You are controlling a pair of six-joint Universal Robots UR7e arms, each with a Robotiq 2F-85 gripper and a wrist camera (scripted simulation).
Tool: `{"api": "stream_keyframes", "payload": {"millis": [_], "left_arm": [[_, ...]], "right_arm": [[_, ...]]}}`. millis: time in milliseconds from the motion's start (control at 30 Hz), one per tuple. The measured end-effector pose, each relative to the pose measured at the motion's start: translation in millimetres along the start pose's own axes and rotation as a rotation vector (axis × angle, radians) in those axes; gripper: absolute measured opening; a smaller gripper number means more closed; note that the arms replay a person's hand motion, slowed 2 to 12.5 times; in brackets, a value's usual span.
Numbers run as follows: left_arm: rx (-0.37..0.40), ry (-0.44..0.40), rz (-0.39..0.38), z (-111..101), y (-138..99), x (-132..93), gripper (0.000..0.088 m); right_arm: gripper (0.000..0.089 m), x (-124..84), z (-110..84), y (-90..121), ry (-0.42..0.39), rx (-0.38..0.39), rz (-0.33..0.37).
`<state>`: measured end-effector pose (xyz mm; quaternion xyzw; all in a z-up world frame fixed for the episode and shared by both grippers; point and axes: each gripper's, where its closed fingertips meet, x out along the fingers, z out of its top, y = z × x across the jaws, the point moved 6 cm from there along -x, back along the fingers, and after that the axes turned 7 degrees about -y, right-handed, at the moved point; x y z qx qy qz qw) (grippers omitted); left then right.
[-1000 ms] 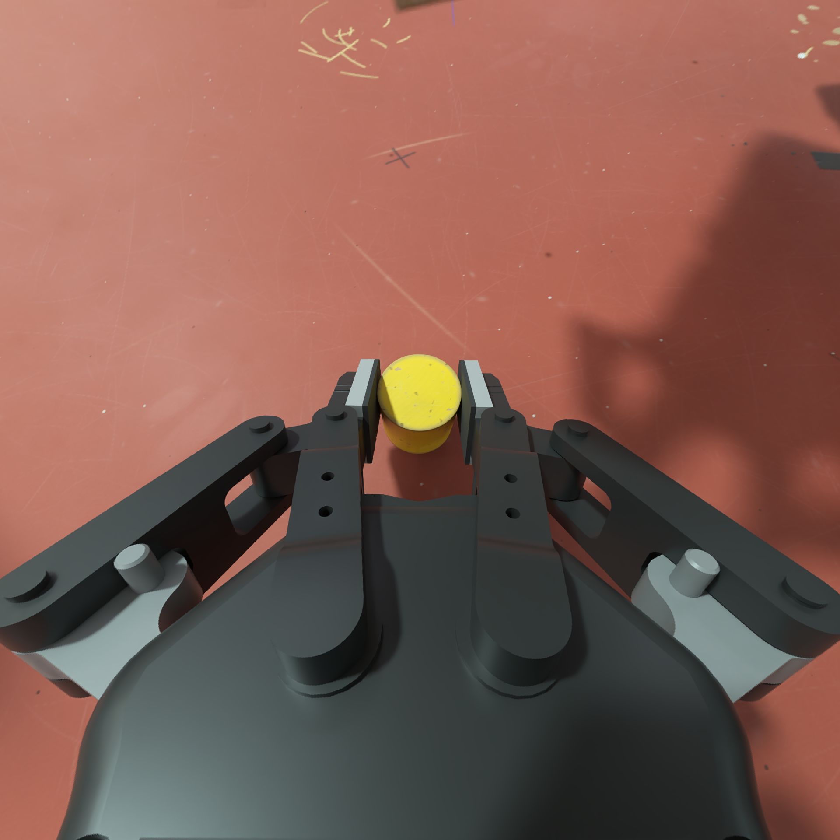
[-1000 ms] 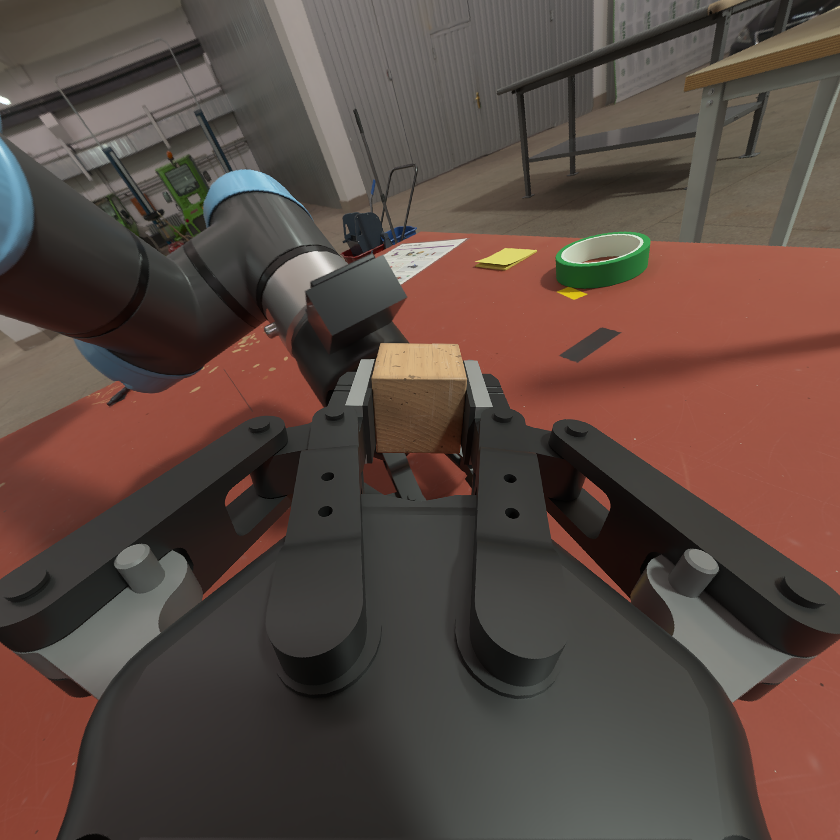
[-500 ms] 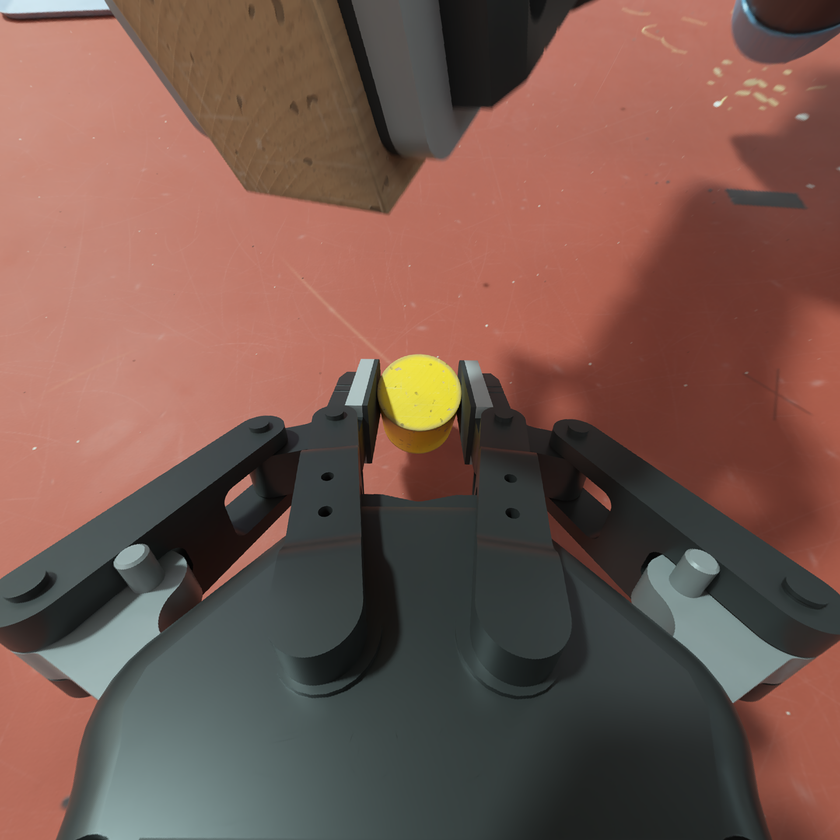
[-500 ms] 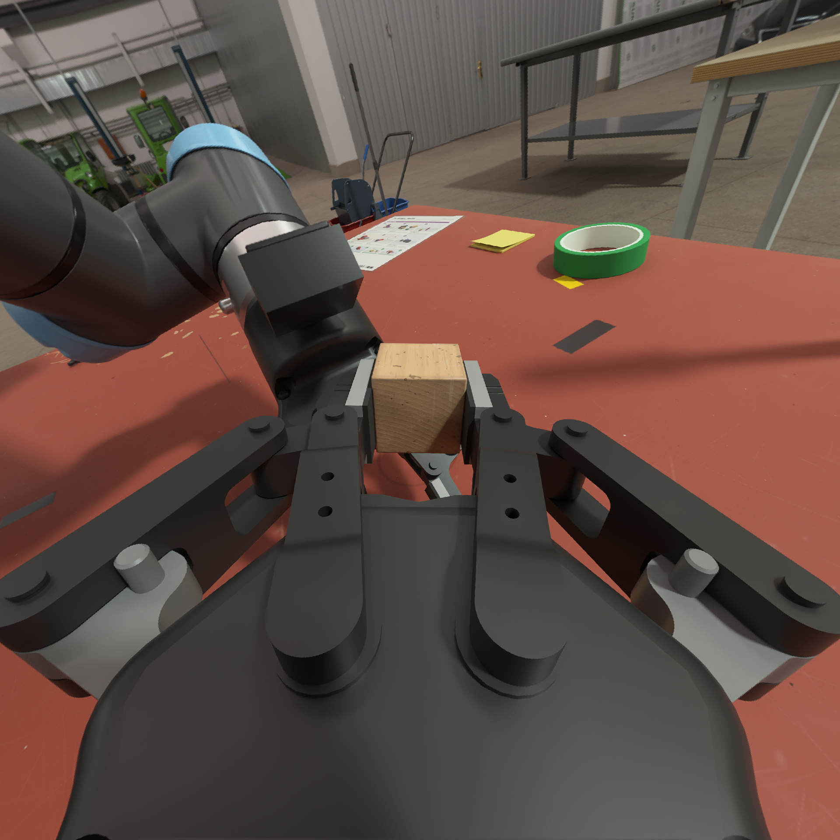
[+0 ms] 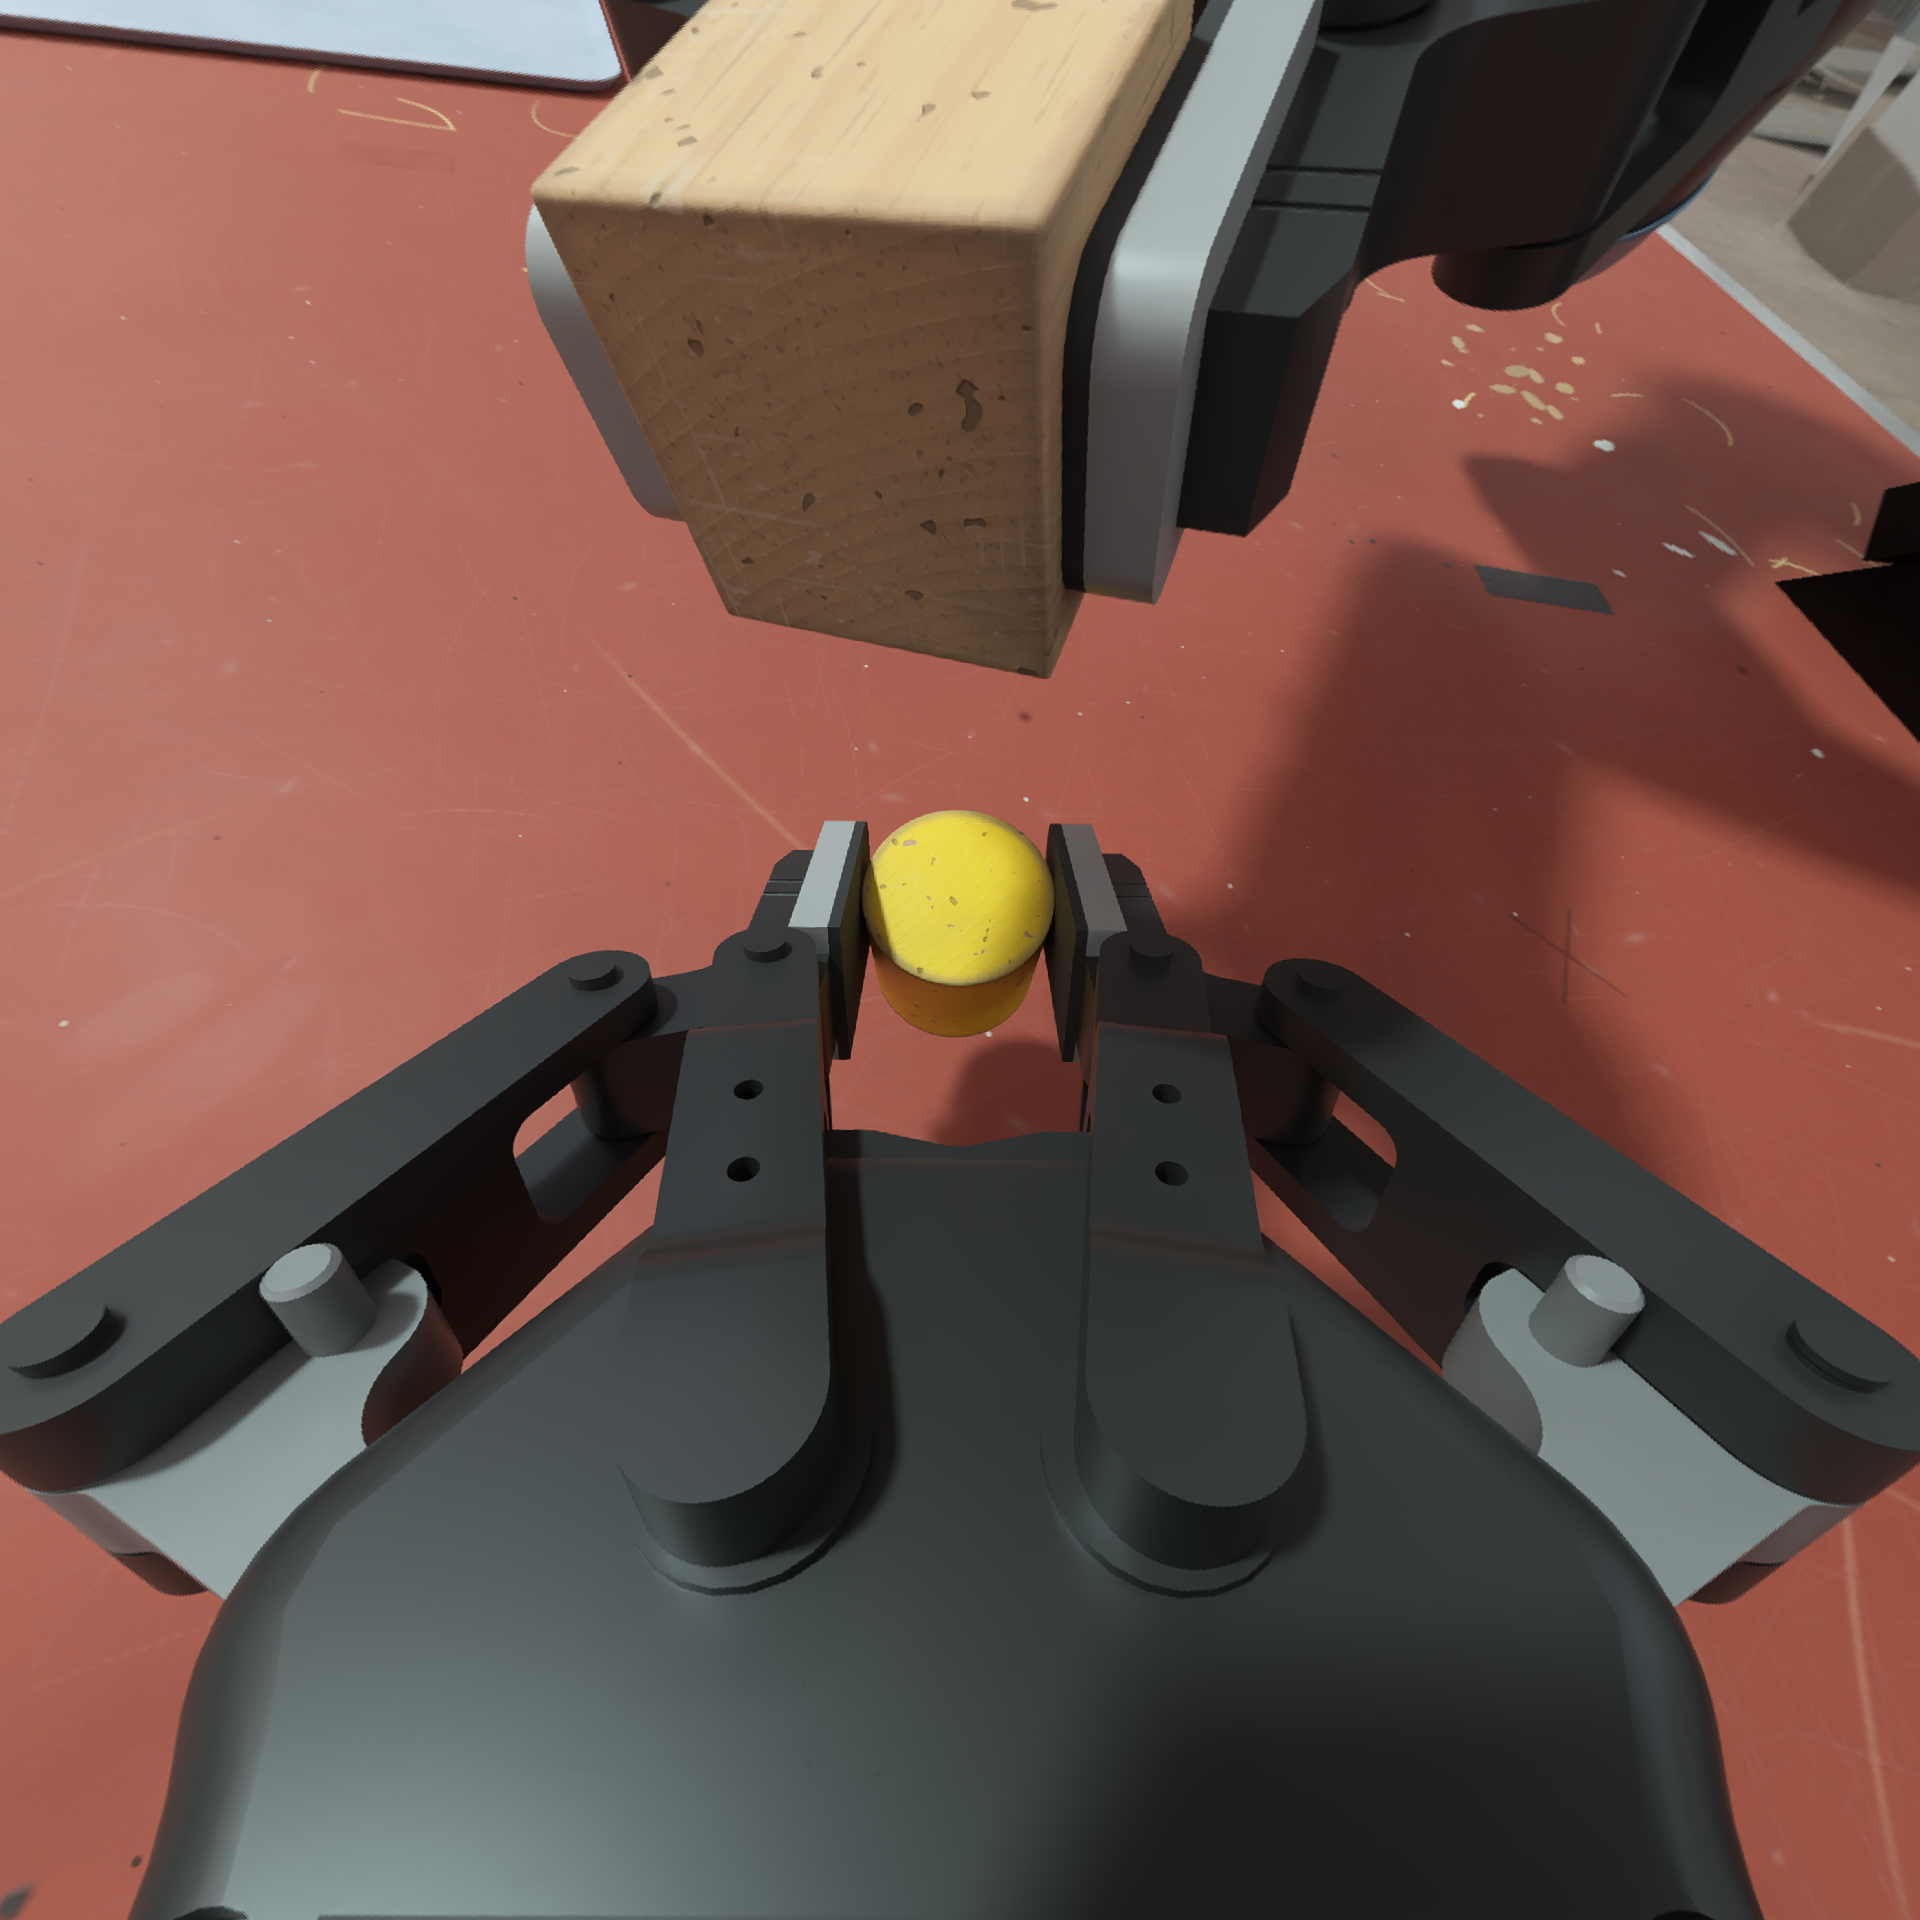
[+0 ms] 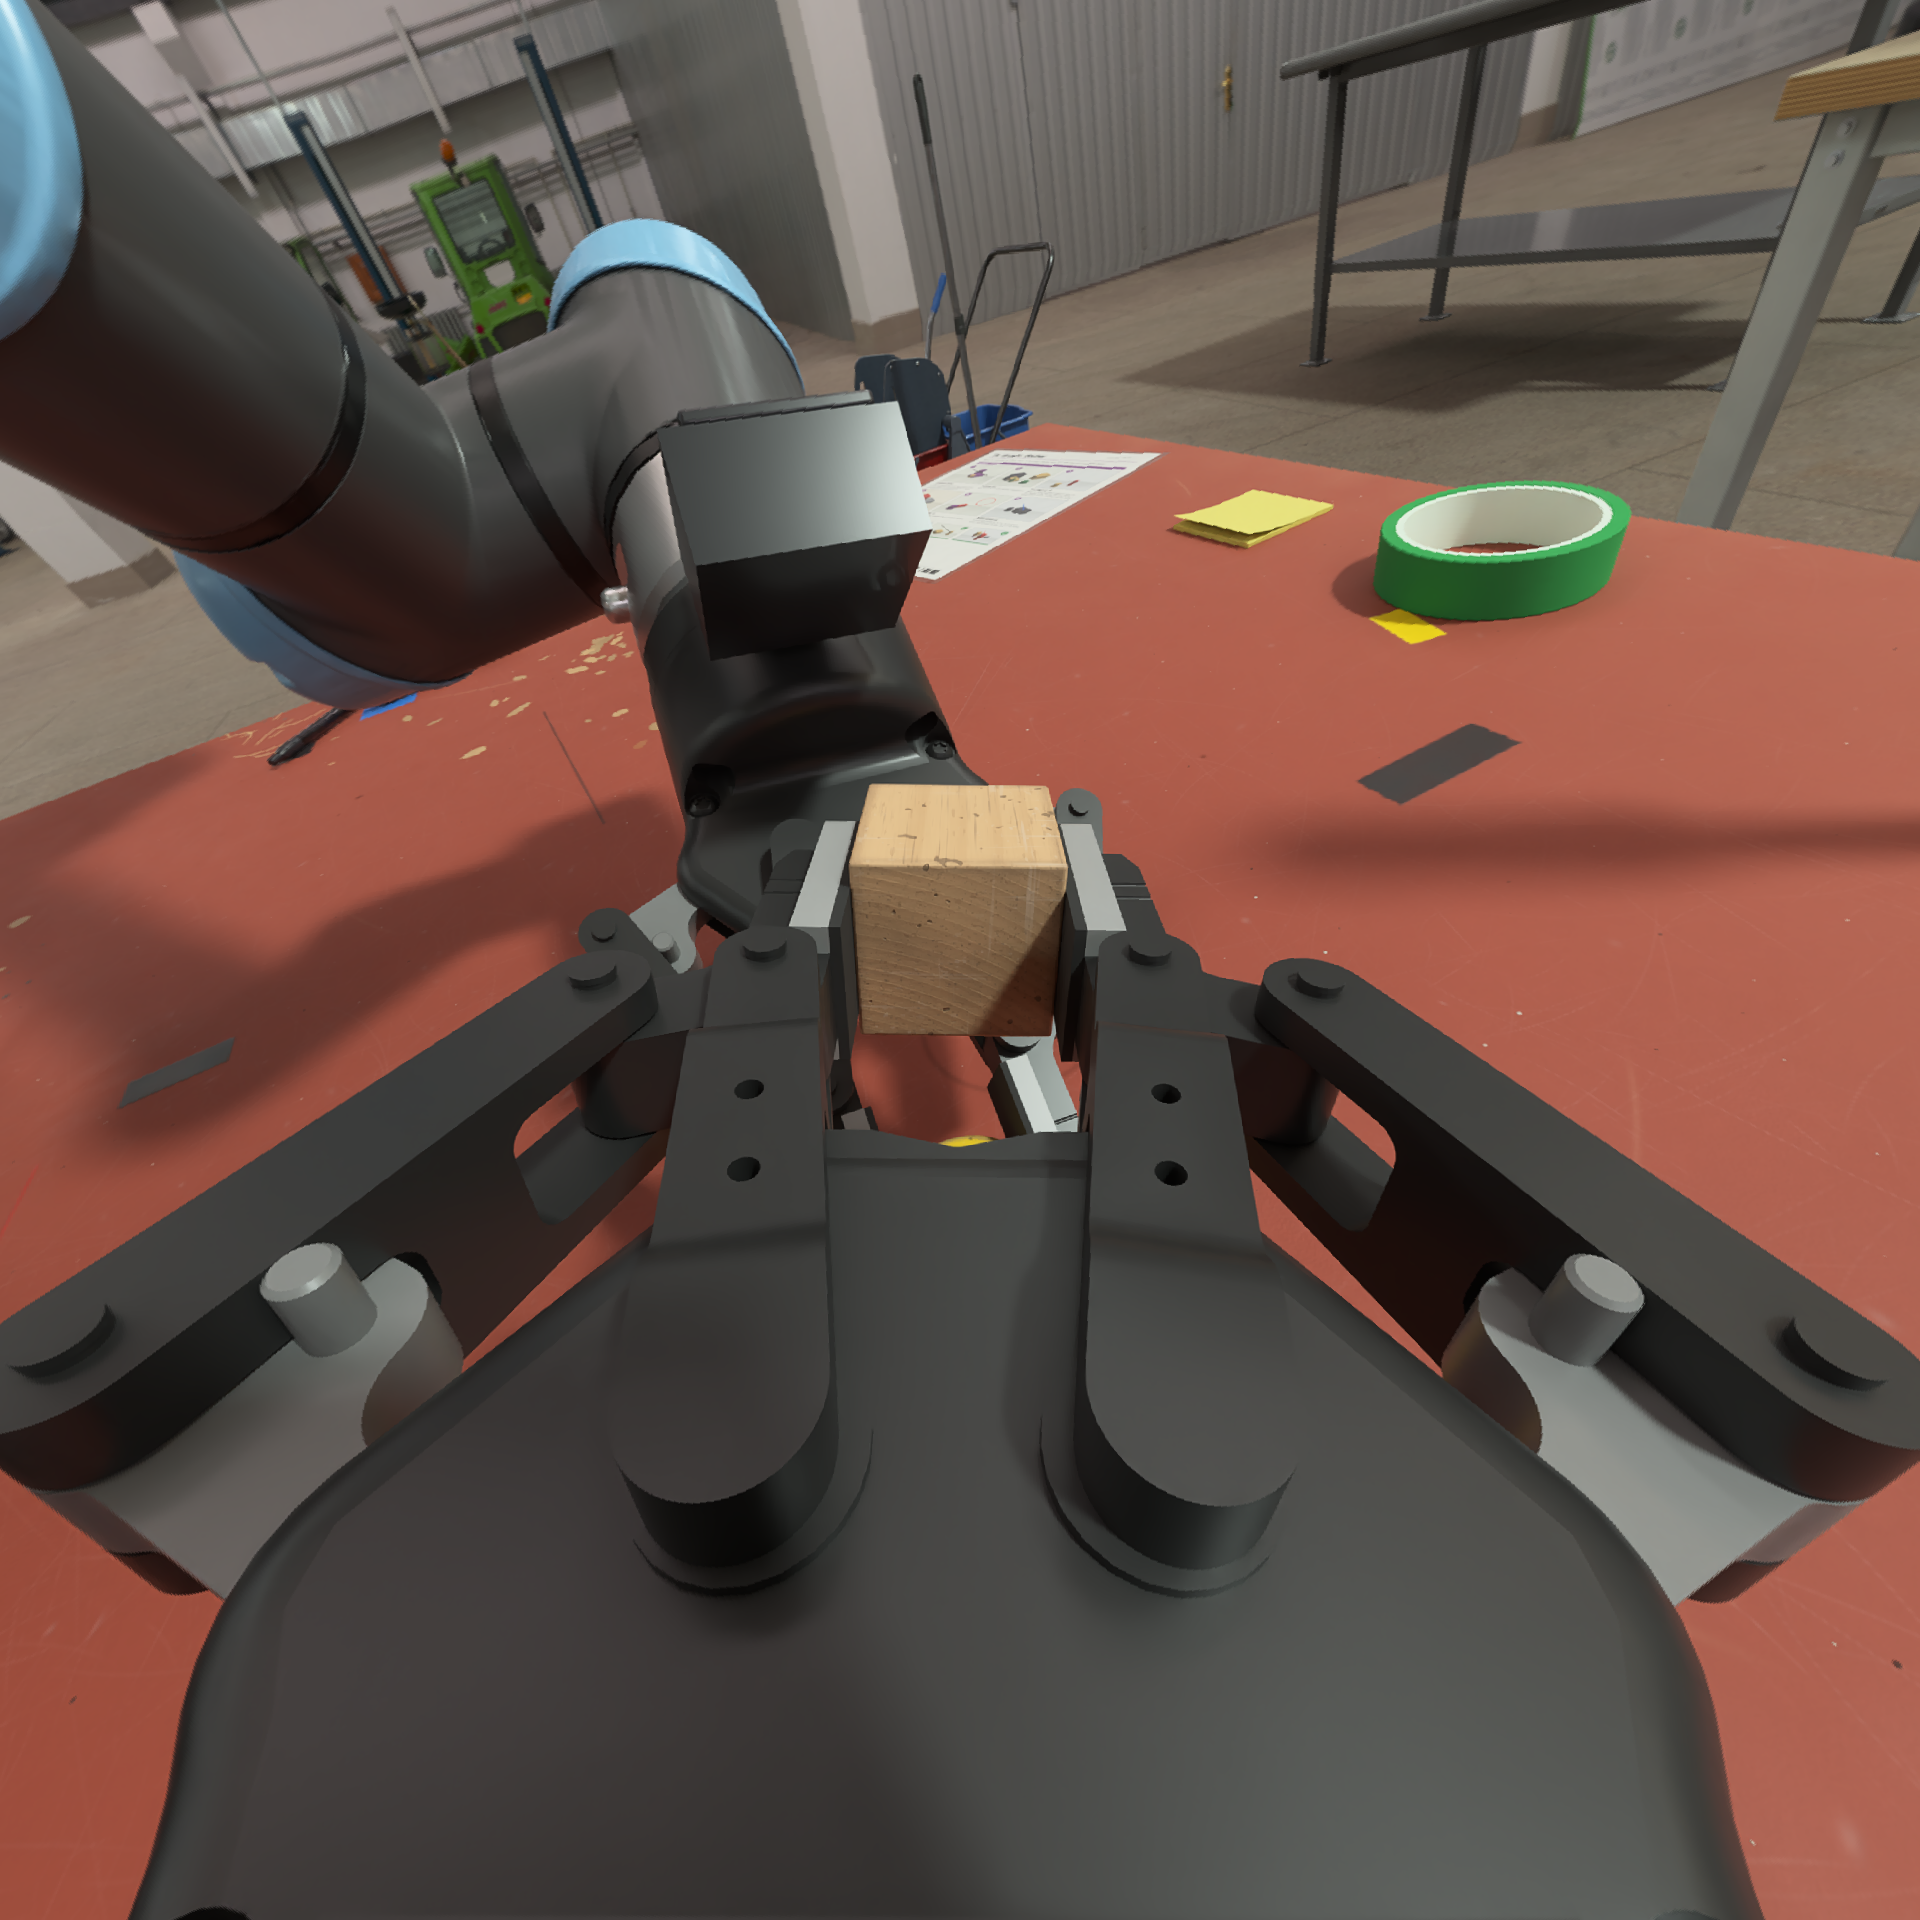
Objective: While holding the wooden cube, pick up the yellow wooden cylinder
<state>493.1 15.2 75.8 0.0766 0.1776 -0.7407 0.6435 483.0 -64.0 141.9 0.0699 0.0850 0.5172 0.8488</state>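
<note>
Both grippers loaded: cylinder in the left, cube in the right.

Left wrist view: the left gripper (image 5: 956, 925) is clamped on the yellow wooden cylinder (image 5: 958, 906), its pads pressing both sides above the red table (image 5: 312, 623); at 12 o'clock the wooden cube (image 5: 862, 343) hangs close, pinched by the right gripper (image 5: 831, 436). Right wrist view: the right gripper (image 6: 958, 914) grips the wooden cube (image 6: 958, 914); the left arm (image 6: 416, 478) reaches in from 10 o'clock, and a green tape roll (image 6: 1501, 551) lies on the table (image 6: 1558, 935) at 2 o'clock.
</note>
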Motion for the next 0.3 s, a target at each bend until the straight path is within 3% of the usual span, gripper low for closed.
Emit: {"api": "stream_keyframes", "payload": {"millis": [300], "left_arm": [[-0.018,-0.002,-0.082,1.3,-9.8,-0.6,0.0303]], "right_arm": [[0.03,-1.4,-0.4,5.5,0.027,0.034,0.093]]}}
